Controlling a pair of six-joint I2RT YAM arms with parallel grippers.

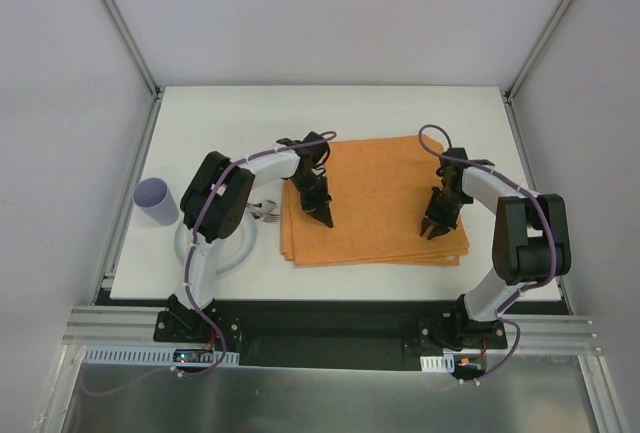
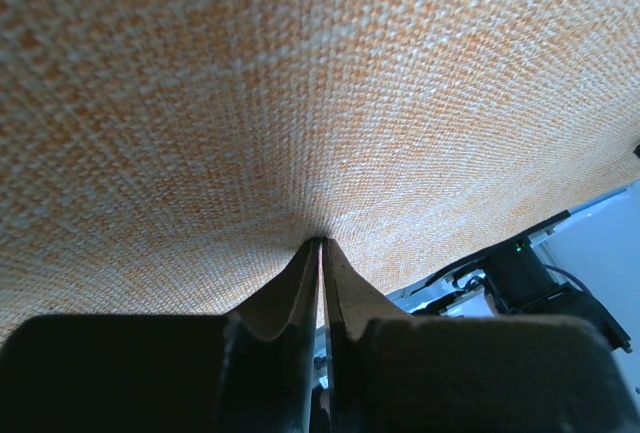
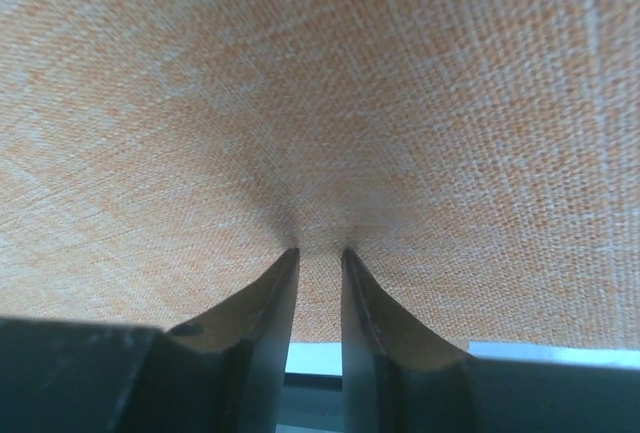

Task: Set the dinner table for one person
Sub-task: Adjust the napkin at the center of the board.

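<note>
Plate: a white plate (image 1: 238, 251) lies near the table's front left, partly under the left arm and apart from the mat's left edge.
Right gripper: the right gripper (image 3: 320, 253) points down onto the near right part of the mat. Its jaws are narrow with a slim gap, the tips rest on the cloth, and nothing is held between them.
Left gripper: the left gripper (image 2: 321, 245) is down on the left part of the mat, its jaws closed to a hairline. The view does not show whether a fold of cloth is caught in them.
Cutlery: metal cutlery (image 1: 265, 212) lies just left of the mat, between it and the plate. It is likely a fork and spoon, but too small to be sure.
Cup: a purple cup (image 1: 155, 201) stands by the left edge, beyond the plate and well apart from the mat.
Mat: the orange mat (image 1: 380, 188) lies flat about mid-table. It is folded in layers, with stacked edges showing on its left and near sides, and sits slightly askew to the table edge.
Table: the white table (image 1: 400, 113) carries everything, reaching from the arm bases to the back walls.
Done: the mat is down roughly in place. With both grippers on it, I judge it is being straightened or smoothed.
Left: the plate, cutlery and cup are all off the mat, so none is set yet.
Progress: early, with only the first step near finished.
</note>
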